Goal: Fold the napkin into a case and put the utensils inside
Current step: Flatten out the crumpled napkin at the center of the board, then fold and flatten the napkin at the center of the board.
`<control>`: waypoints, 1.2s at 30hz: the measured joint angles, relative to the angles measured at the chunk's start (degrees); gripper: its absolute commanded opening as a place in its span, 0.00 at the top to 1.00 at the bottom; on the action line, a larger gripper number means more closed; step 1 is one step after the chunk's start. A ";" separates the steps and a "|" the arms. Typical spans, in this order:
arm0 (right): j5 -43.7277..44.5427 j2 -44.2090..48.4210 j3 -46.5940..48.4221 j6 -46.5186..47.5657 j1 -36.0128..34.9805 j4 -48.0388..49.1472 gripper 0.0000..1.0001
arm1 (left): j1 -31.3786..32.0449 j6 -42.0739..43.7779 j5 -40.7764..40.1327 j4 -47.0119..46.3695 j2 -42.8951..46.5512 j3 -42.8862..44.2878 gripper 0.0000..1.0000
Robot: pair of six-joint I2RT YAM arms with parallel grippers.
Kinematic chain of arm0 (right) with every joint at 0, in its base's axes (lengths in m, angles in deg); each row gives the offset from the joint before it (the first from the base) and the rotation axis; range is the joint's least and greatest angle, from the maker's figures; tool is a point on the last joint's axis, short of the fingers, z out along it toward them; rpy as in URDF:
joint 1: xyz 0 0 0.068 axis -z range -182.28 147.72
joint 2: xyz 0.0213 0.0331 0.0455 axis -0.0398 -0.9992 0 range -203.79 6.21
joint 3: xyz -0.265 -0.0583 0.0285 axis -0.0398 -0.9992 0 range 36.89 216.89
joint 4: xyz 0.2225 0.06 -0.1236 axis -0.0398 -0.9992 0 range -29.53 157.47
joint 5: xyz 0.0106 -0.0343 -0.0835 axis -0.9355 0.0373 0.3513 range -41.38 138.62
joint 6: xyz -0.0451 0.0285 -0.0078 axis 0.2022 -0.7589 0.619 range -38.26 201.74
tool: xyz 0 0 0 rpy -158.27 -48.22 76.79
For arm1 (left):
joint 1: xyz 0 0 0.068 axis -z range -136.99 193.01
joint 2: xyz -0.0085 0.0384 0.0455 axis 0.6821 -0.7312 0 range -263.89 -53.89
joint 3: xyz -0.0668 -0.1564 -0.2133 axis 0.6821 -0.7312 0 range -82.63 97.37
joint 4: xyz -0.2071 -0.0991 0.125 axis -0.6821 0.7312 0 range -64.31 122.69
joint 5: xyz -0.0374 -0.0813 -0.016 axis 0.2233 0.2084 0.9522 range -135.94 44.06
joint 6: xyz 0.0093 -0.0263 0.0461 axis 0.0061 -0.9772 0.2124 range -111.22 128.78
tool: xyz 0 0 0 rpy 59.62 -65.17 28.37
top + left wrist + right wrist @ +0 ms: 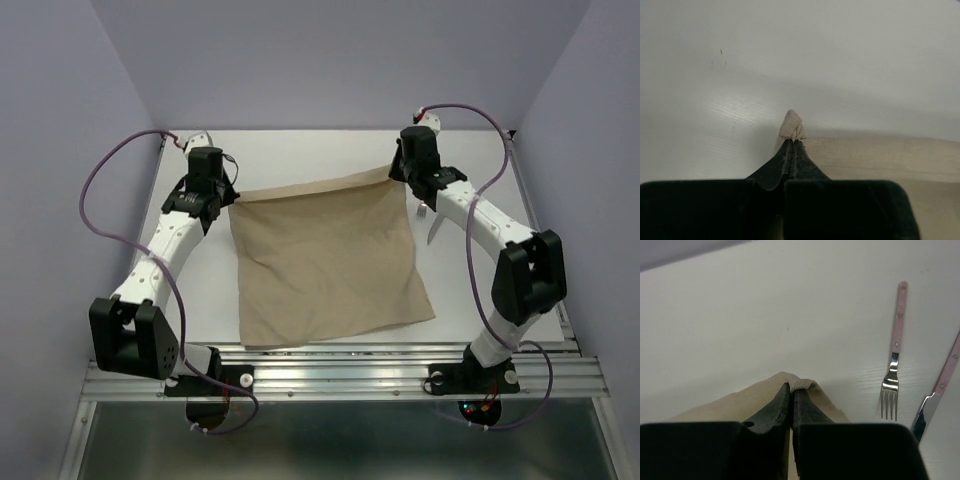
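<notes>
The tan napkin lies spread over the middle of the white table, its two far corners lifted. My left gripper is shut on the far left corner, and a small tuft of the napkin pokes out past the tips of my left gripper. At the far right corner my right gripper is shut on the cloth; in its wrist view the napkin folds over the tips of my right gripper. A fork and a knife, both pink-handled, lie on the table to the right.
The utensils show in the top view only as a bit of metal under my right arm. Lilac walls close in the table on three sides. A metal rail runs along the near edge.
</notes>
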 measured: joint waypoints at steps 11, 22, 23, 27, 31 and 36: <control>-6.45 -20.35 11.78 -0.24 4.00 2.19 0.99 | -2.62 0.31 -1.11 -2.10 -19.50 8.11 1.00; -13.94 -30.67 26.45 -2.69 7.74 2.82 0.99 | -5.70 1.14 0.96 -2.95 -34.47 23.71 1.00; -14.53 -31.15 27.39 -2.97 8.02 2.84 0.99 | -5.84 1.22 1.16 -2.75 -35.21 24.85 1.00; -16.39 -32.61 30.36 -3.93 8.79 3.02 0.99 | -6.03 1.77 1.68 -2.49 -37.99 29.66 1.00; -17.44 -32.68 30.77 -4.66 9.16 3.04 0.99 | -6.03 2.12 2.08 -2.49 -38.12 30.73 1.00; -18.16 -31.85 29.05 -6.03 9.29 2.03 0.99 | -6.12 2.08 3.54 -1.64 -38.10 30.77 1.00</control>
